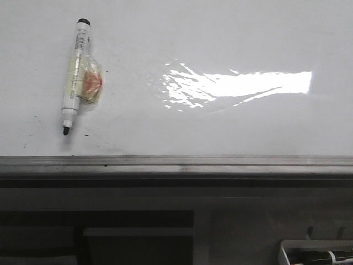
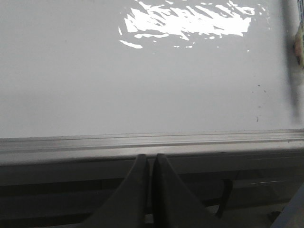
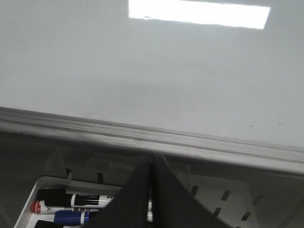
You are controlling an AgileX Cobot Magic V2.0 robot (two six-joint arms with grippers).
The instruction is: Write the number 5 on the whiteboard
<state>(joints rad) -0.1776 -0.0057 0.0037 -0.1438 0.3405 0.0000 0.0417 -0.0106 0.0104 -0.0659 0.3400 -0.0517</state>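
So the black marker [image 1: 76,77] lies on the whiteboard [image 1: 231,127], long axis running away from the rail, nearer the left gripper [image 2: 151,161]; both it and the right gripper [image 3: 152,164] are pressed together, empty.

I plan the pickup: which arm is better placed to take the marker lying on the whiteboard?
Probably left. The marker lies on the whiteboard's left side, and appears at the edge of the left wrist view; the right wrist view shows none on the board.

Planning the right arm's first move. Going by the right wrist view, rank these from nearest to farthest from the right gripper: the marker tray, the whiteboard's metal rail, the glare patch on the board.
1. Marker tray: directly under the right gripper, behind its closed fingers.
2. Grey metal rail: just beyond the fingertips, along the whiteboard's near edge.
3. Glare patch: far across the board.
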